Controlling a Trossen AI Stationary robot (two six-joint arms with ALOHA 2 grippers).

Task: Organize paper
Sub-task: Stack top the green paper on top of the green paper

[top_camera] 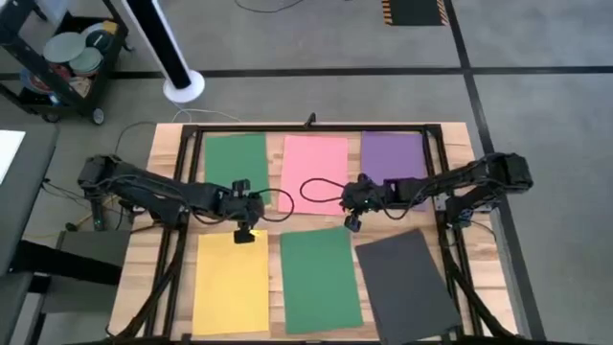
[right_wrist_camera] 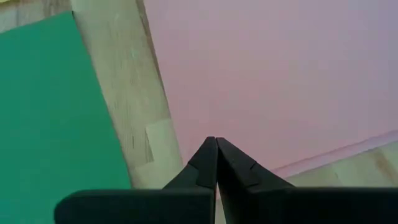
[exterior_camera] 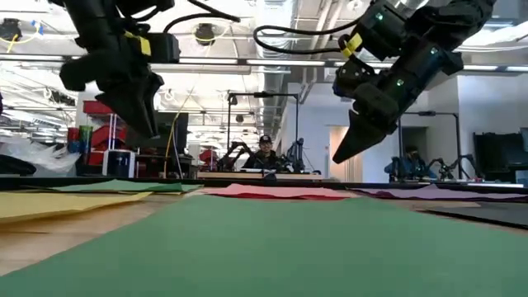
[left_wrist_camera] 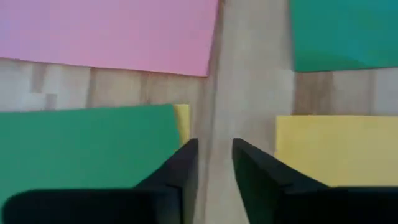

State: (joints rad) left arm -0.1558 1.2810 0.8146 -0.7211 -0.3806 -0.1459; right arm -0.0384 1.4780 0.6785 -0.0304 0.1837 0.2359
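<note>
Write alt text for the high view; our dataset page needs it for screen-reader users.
Six paper sheets lie in two rows on a wooden table: green sheet, pink sheet, purple sheet behind; yellow sheet, second green sheet, black sheet in front. The left gripper and right gripper hover between the rows.

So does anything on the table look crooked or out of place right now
Yes. The black sheet in the front row is rotated, its edges skewed against the planks, while the front green sheet leans only slightly. In the left wrist view a yellow sliver pokes out from under the back green sheet, suggesting another sheet beneath. The back row looks square.
</note>
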